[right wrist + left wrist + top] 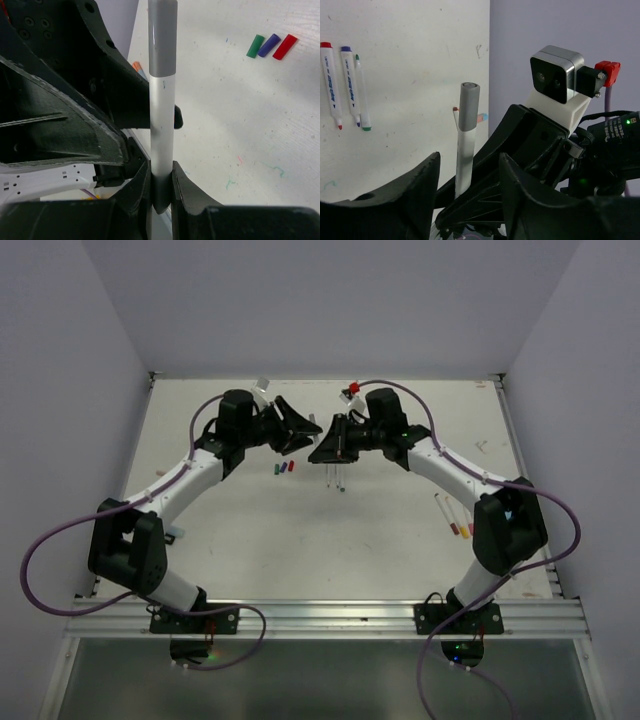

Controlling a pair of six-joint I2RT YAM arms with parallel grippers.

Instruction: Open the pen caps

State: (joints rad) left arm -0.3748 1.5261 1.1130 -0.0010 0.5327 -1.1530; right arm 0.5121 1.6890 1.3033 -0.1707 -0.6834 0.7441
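The right tool (161, 172) is clamped narrow on a white pen (162, 125). Its long axis runs six to twelve o'clock in that wrist view, with the grey cap (163, 40) at the twelve end. The left tool (470, 162) stands partly wide with the barrel in its gap and the cap toward twelve, so it is the nearer one for pulling. Three loose caps (270, 45) lie at two o'clock on the tabletop (240, 125). The pen's lower end is hidden, and whether the left fingers touch it is unclear.
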